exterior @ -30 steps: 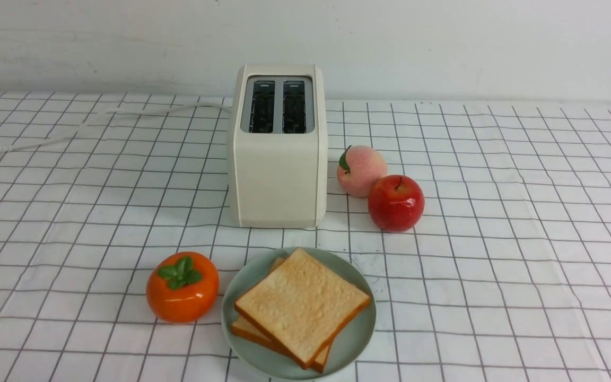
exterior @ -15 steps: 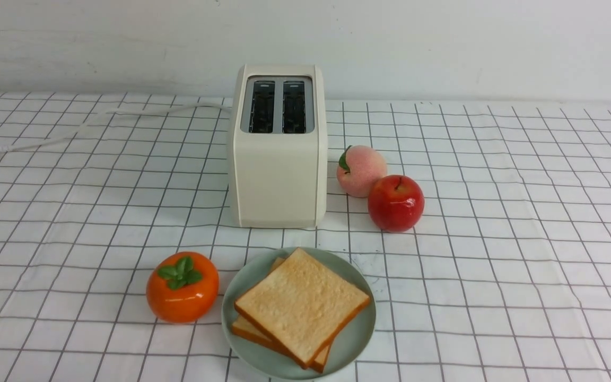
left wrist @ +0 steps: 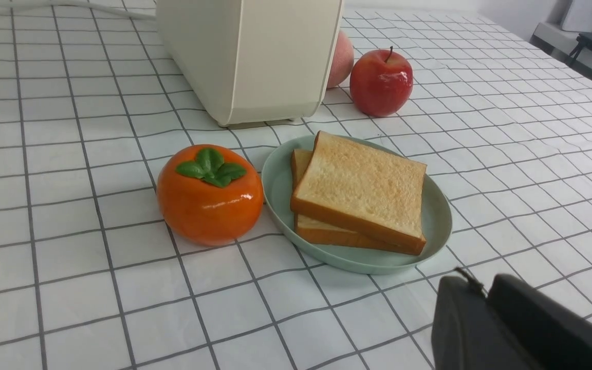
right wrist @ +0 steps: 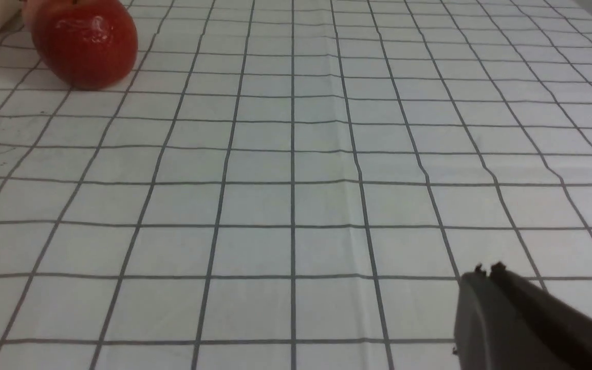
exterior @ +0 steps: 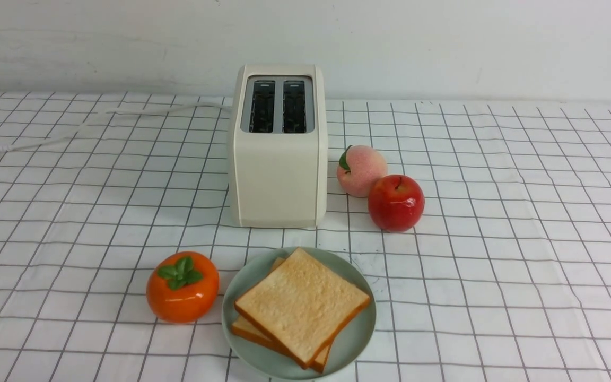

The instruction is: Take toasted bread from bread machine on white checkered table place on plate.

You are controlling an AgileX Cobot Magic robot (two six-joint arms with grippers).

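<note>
Both grippers hang empty over the checkered cloth; two toast slices lie stacked on the plate.

The right gripper (right wrist: 487, 270), seen only in its wrist view, has its dark fingers pressed together on nothing; ahead of it lies bare white checkered table (right wrist: 296, 205), with a red apple (right wrist: 85, 43) far beyond. The left gripper (left wrist: 481, 288), seen only in its own wrist view, shows fingers near together with a narrow seam; whether fully clenched is unclear. Just beyond it sits the plate (left wrist: 437, 216) carrying the toasted bread (left wrist: 363, 187), with an orange persimmon (left wrist: 208, 198) beside it and the bread machine (left wrist: 255, 56) farther off. Only the front view shows the toaster's two dark slots empty, and neither arm.
</note>
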